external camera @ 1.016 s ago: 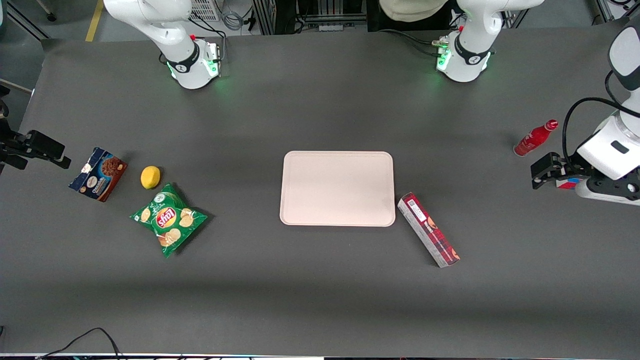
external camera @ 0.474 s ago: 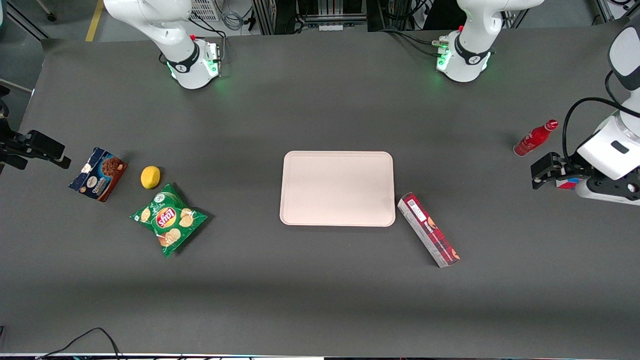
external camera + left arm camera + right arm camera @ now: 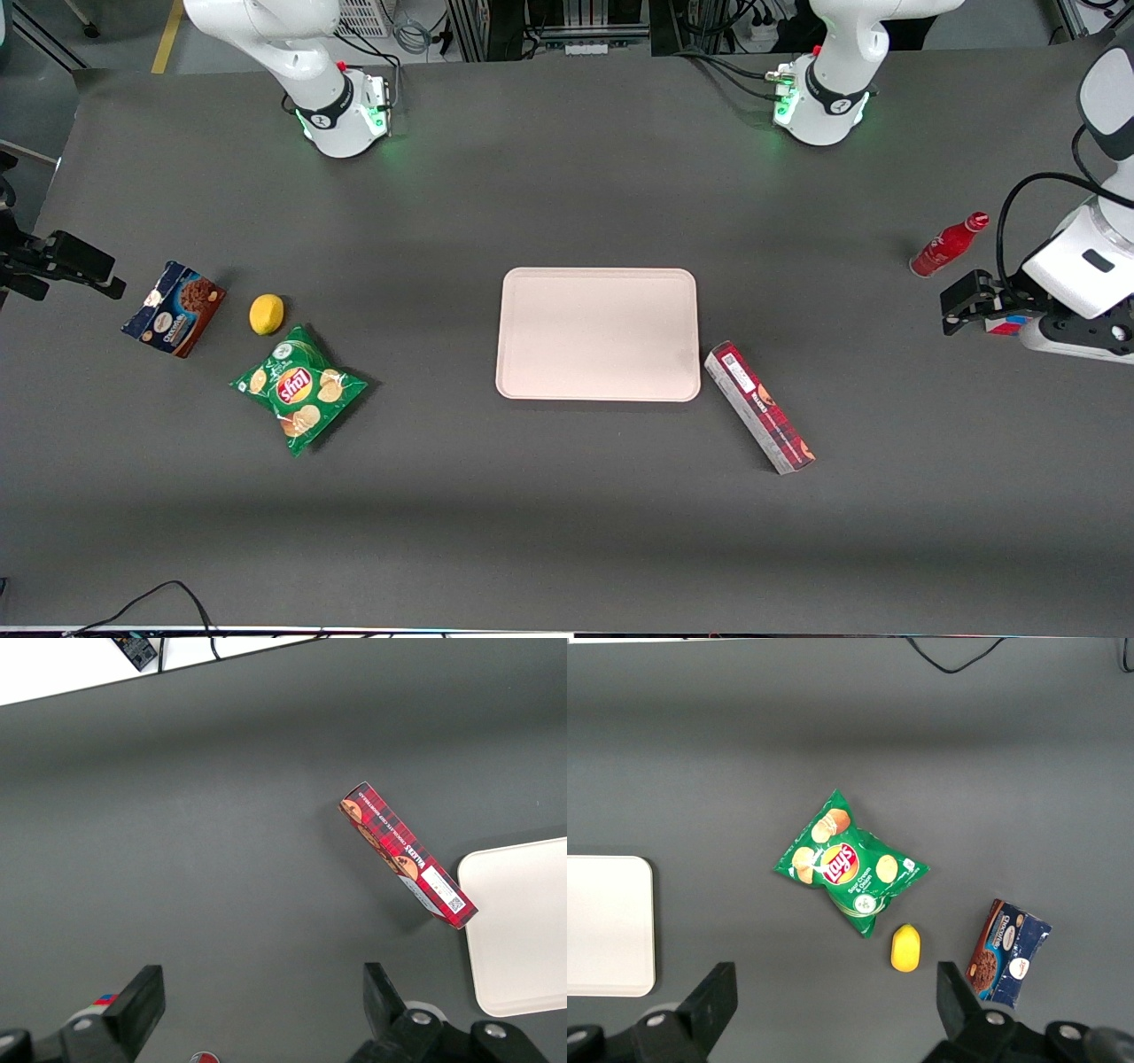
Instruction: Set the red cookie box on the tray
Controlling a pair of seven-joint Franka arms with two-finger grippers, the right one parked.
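Hovering at the working arm's end of the table, the gripper point(image 3: 961, 306) has its fingers spread wide and holds nothing. Compared with the pictures of a second ago it has not moved, so I judge the approach has not begun. The red bottle point(image 3: 948, 245) lies near it. The red cookie box point(image 3: 759, 407) lies flat on the table point(image 3: 567, 514), slanted, its labelled end just beside the corner of the tray point(image 3: 597, 334). The tray carries nothing yet.
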